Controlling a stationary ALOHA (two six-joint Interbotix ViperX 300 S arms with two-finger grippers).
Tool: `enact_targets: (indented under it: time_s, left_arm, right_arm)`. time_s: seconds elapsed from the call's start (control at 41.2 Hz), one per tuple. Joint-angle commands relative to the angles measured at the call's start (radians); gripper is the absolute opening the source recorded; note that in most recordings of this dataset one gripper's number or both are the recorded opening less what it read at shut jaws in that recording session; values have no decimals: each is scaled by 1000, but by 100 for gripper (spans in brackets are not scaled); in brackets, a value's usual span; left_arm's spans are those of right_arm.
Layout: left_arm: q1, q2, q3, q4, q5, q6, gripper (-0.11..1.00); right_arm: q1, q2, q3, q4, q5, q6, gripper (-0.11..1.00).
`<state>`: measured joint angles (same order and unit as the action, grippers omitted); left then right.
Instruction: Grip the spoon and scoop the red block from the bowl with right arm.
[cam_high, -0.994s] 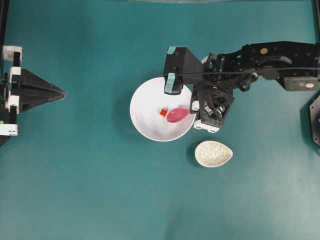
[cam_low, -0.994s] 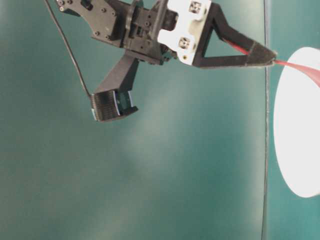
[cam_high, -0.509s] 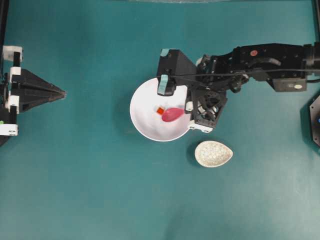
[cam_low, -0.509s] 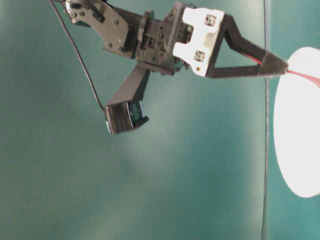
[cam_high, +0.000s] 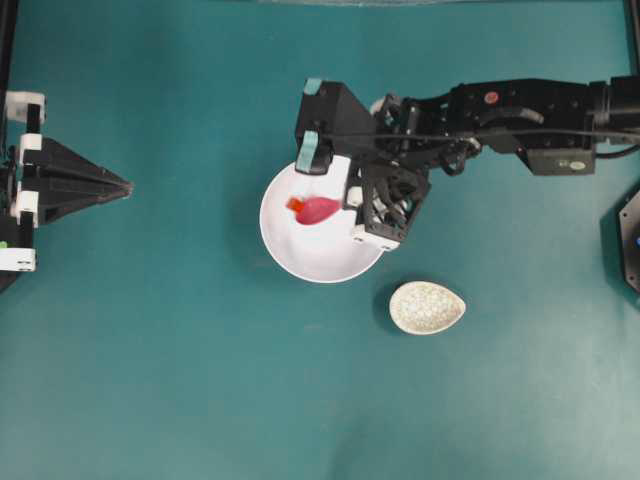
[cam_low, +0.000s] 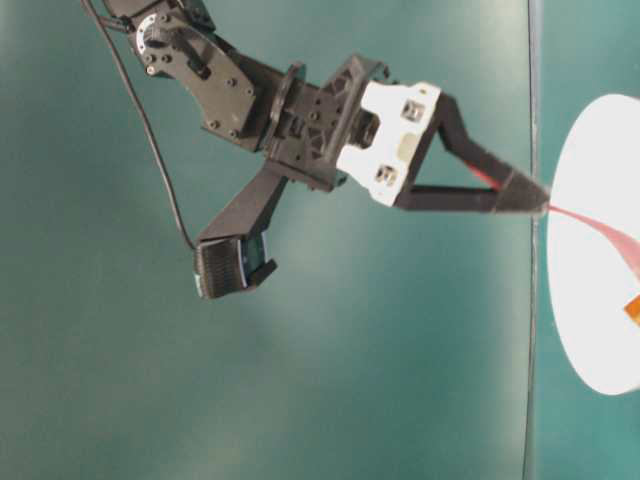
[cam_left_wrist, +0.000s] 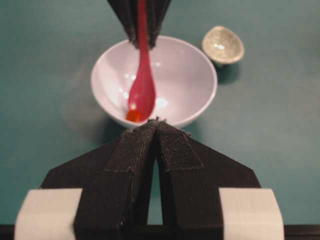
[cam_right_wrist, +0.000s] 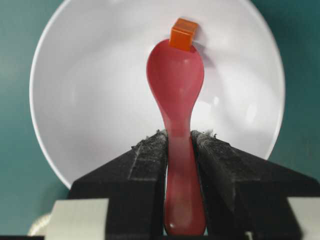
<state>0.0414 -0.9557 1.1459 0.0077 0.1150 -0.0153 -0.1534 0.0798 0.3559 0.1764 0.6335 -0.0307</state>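
1. While the right arm (cam_high: 520, 105) reaches in from the right edge of the overhead view, its gripper (cam_right_wrist: 178, 150) is clamped tight on the handle of the spoon (cam_right_wrist: 177, 100).
2. The spoon's scoop lies inside the bowl (cam_high: 290, 250), which sits just above the centre of the overhead frame.
3. The red block (cam_right_wrist: 183, 34) sits at the far tip of the scoop, touching its rim, near the top of the right wrist view.
4. The left gripper (cam_left_wrist: 156, 125) has its fingers pressed together with nothing between them, at the left edge of the overhead view, well apart from the bowl.
5. A speckled cream dish (cam_high: 427, 307) rests on the teal table (cam_high: 180, 380), just beside the bowl, to its lower right.
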Motion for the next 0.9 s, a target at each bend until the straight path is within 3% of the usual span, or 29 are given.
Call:
enact_targets:
  time_s: [0.0,0.873]
  left_arm:
    - [3,6,-31,2,-6,2,0]
    - [3,6,-32,3,-6,-5,0]
  right_arm:
    - [3,-12,-28,0,-23,3,24]
    - [17,-55,5,11,-72,21,24]
